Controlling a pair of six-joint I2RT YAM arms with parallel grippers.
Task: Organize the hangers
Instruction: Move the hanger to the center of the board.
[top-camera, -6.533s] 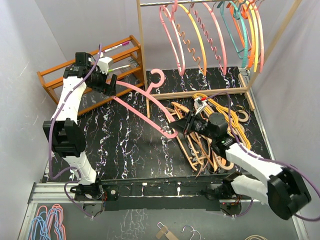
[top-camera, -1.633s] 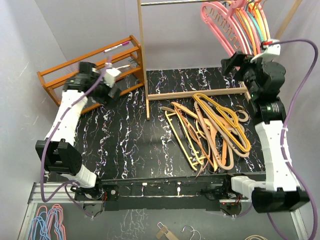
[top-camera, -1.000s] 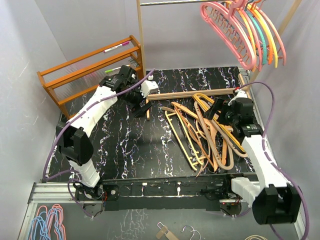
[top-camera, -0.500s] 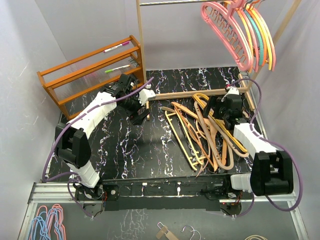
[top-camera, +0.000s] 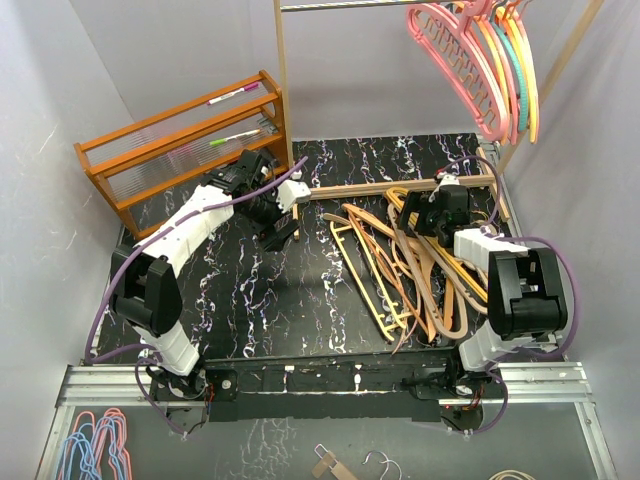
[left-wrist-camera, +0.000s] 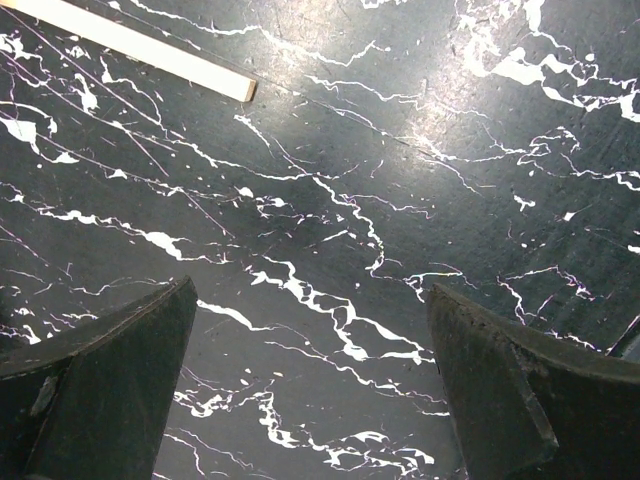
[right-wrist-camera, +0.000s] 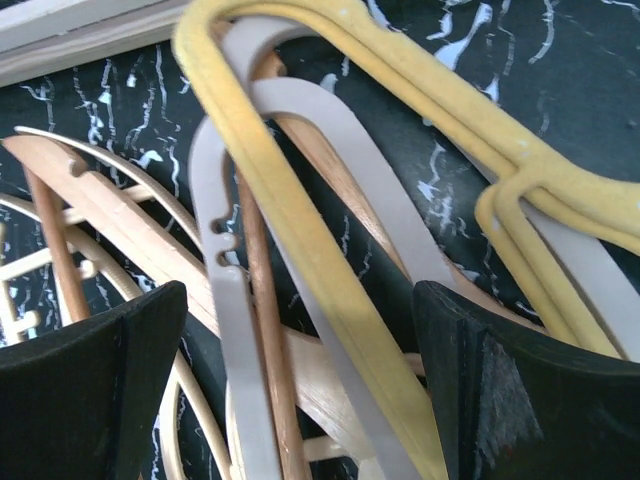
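Observation:
Several hangers (top-camera: 487, 55) in pink, orange, teal and yellow hang on the rail at top right. A pile of wooden, yellow and grey hangers (top-camera: 395, 270) lies on the table's right half. My right gripper (top-camera: 424, 212) stands open low over the pile's far end. In the right wrist view its jaws (right-wrist-camera: 300, 390) straddle a yellow hanger arm (right-wrist-camera: 300, 250), a grey hanger (right-wrist-camera: 235, 330) and a wooden one (right-wrist-camera: 100, 215), gripping none. My left gripper (top-camera: 283, 222) is open above bare table near the frame's post; nothing lies between its fingers (left-wrist-camera: 100, 370).
An orange-brown slatted rack (top-camera: 170, 135) stands at the back left. The pale wooden frame's post (top-camera: 284, 110) and base bar (top-camera: 380, 187) cross the table's back; the bar's end (left-wrist-camera: 150, 55) shows in the left wrist view. More hangers (top-camera: 95, 445) lie below the near edge.
The pink hanger held earlier now hangs on the rail. My right arm has come down from the rail onto the pile. My left arm has swung from the rack to mid-table.

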